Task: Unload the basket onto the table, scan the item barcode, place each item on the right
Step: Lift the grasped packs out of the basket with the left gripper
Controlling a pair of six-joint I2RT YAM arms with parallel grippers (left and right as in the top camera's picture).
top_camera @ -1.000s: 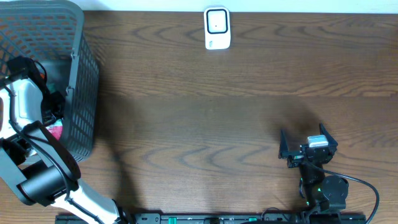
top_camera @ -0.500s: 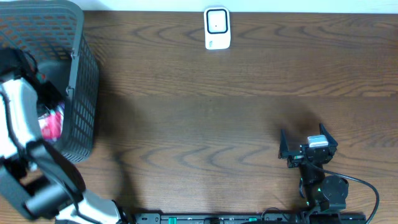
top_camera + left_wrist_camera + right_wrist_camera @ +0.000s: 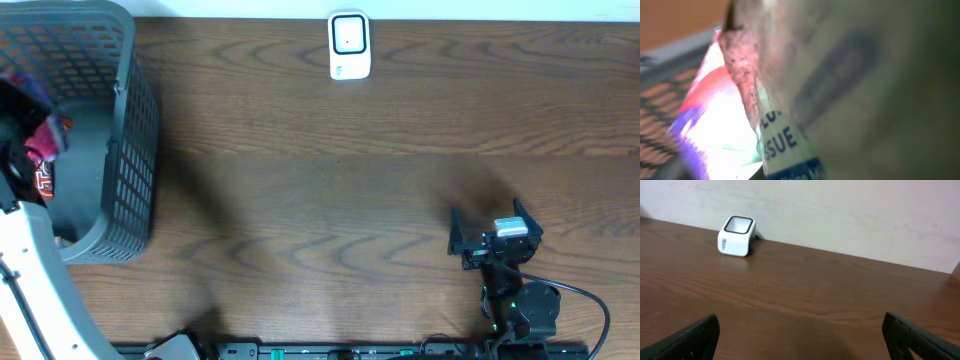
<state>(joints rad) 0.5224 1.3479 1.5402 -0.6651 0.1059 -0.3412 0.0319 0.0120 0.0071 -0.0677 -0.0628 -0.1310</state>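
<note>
Grasping the pink-and-white packet [image 3: 47,138] just above the basket [image 3: 125,150], the left fingers [image 3: 22,150] are clenched on it, so pickup looks done. The scanner [image 3: 349,45] stands well right of the basket, so carrying and presenting the barcode remain. The right fingers [image 3: 455,235], further right, gape empty.

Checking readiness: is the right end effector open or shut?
Open: on the right end effector, the dark fingers sit far apart, nothing between them.
</note>
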